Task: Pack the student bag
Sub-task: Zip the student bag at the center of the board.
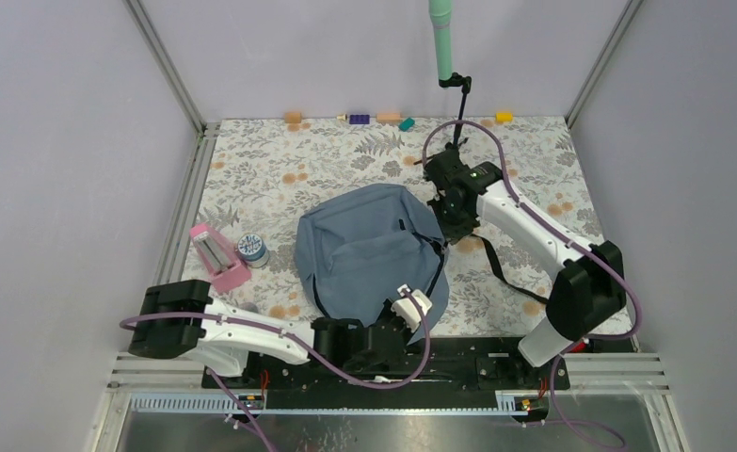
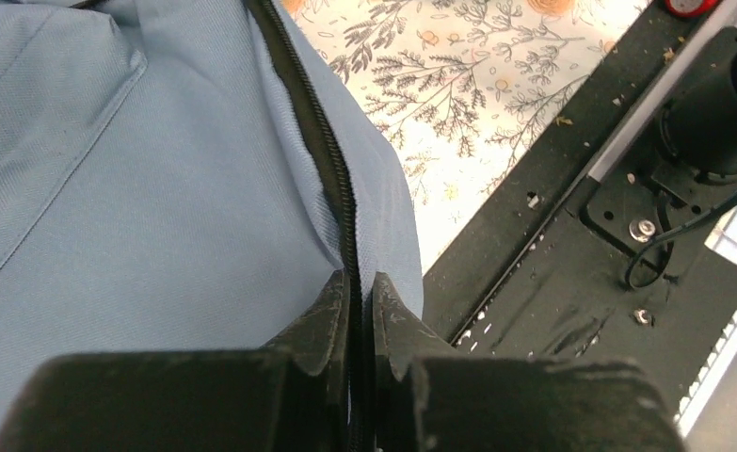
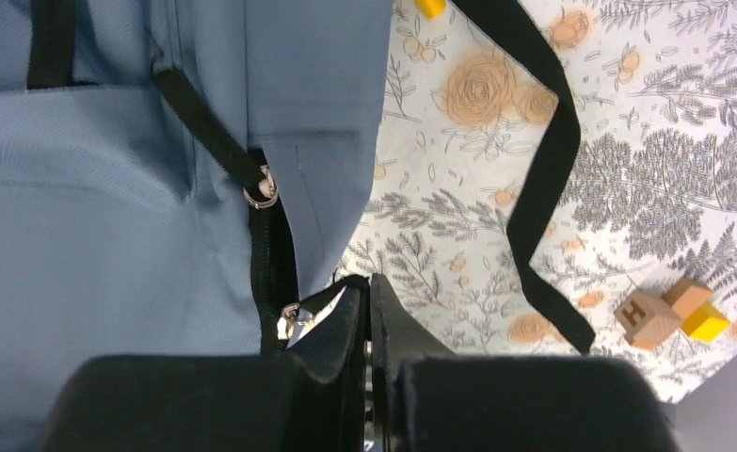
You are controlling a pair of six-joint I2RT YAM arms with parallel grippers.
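The grey-blue student bag point(image 1: 369, 250) lies flat in the middle of the table. My left gripper point(image 1: 411, 303) is at the bag's near right edge. In the left wrist view it point(image 2: 361, 282) is shut on the bag's black zipper point(image 2: 325, 141) and the fabric edge beside it point(image 2: 110, 188). My right gripper point(image 1: 451, 218) is at the bag's far right edge. In the right wrist view it point(image 3: 368, 284) is shut on a black pull tab coming from a metal zipper slider point(image 3: 292, 321). A second slider ring point(image 3: 263, 194) sits farther up the zipper.
A black shoulder strap point(image 1: 501, 268) trails over the floral cloth to the right of the bag. A pink case point(image 1: 218, 256) and a round blue-white tin point(image 1: 251, 249) lie left of the bag. Small blocks point(image 1: 359, 119) line the back edge. Wooden blocks point(image 3: 661, 315) lie near the right gripper.
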